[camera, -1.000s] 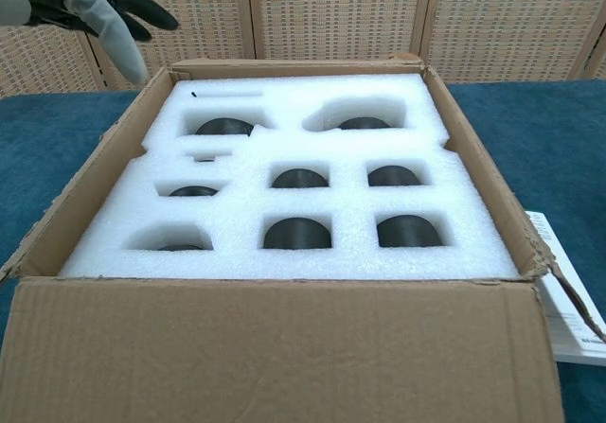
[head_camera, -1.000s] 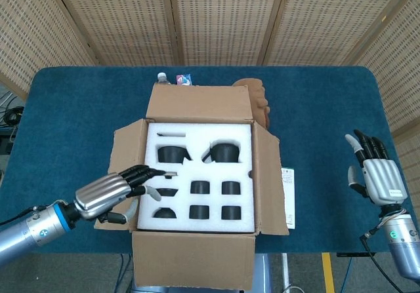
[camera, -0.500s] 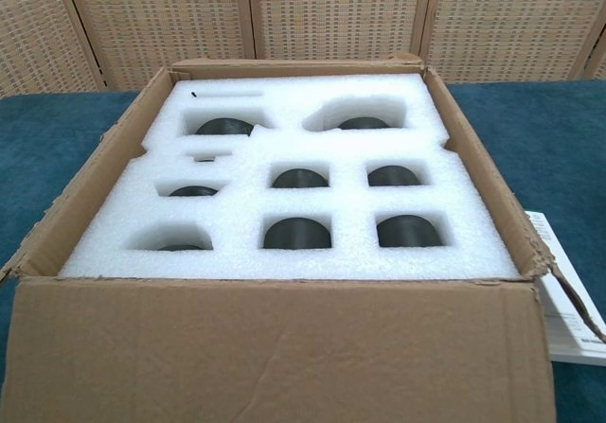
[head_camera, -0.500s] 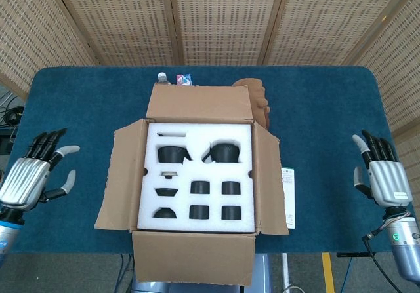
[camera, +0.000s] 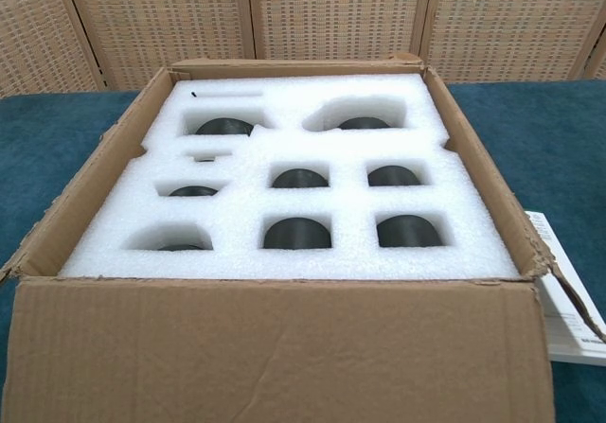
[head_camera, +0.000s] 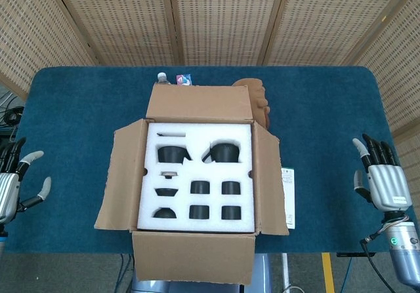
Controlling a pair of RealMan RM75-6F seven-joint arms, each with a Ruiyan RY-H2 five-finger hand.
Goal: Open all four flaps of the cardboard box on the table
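The cardboard box (head_camera: 197, 247) (camera: 275, 347) stands mid-table with its flaps folded outward: far flap (head_camera: 199, 103), left flap (head_camera: 120, 175), right flap (head_camera: 269, 178), near flap (head_camera: 193, 257). Inside lies white foam (head_camera: 197, 201) (camera: 294, 210) with several dark items in cut-outs. My left hand (head_camera: 12, 181) hovers at the far left edge of the table, fingers spread, holding nothing. My right hand (head_camera: 379, 180) is at the far right, fingers straight and apart, also empty. Neither hand appears in the chest view.
A white leaflet (head_camera: 288, 198) (camera: 568, 319) lies right of the box. Behind the box sit a brown object (head_camera: 257, 96), a bottle cap (head_camera: 162, 77) and a small colourful item (head_camera: 184, 79). The blue table (head_camera: 328, 122) is backed by perforated panels.
My left hand has pulled away from the box's left flap to the table's far left edge. My right hand has drifted slightly lower and outward. The box is unchanged.
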